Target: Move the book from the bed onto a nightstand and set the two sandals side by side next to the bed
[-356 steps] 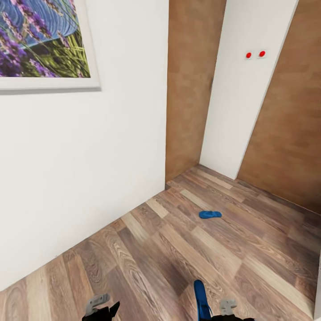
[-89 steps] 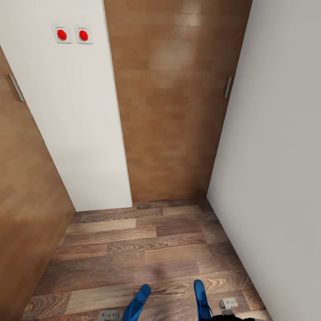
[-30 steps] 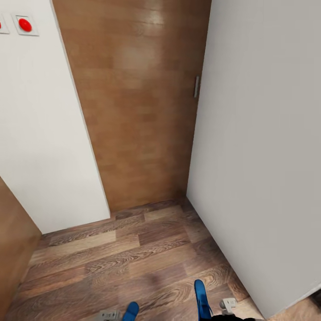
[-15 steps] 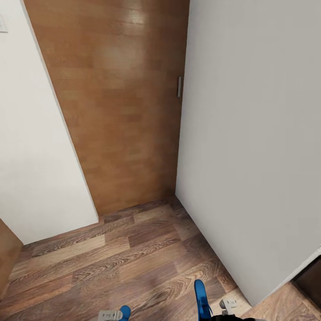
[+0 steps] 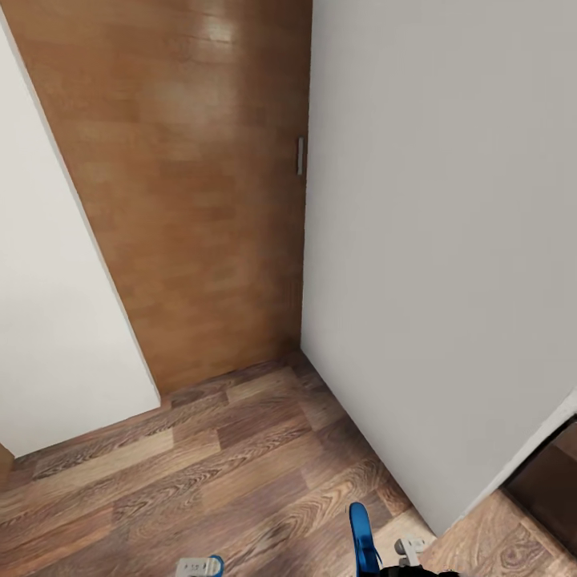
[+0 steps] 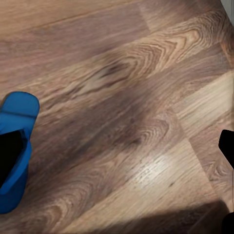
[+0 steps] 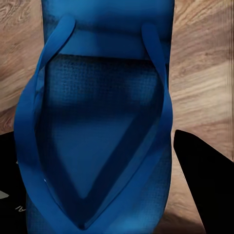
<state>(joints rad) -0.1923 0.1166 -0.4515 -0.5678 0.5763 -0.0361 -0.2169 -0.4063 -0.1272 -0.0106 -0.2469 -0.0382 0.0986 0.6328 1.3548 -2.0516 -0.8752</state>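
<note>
My right gripper [image 7: 105, 170] is shut on one bright blue sandal [image 7: 102, 122]; the strap side faces the right wrist camera and a dark finger stands on either side. That sandal [image 5: 362, 535] pokes up at the bottom of the head view. The other blue sandal [image 6: 14, 146] lies on the plank floor below my left gripper [image 6: 118, 153], and its tip [image 5: 215, 565] peeks in at the head view's bottom edge. The book, bed and nightstands are out of view.
I face a narrow corner with a brown wooden door [image 5: 184, 200] and its small handle [image 5: 300, 156] ahead. A white wall [image 5: 56, 320] is on the left and a grey-white wall [image 5: 449, 240] close on the right. A dark gap [image 5: 545, 481] shows past that wall's end, over the wood-plank floor [image 5: 240, 465].
The camera has swung right: the door and walls slid left, the red switches left the picture, and the dark gap at lower right came in. Less of the left sandal shows.
</note>
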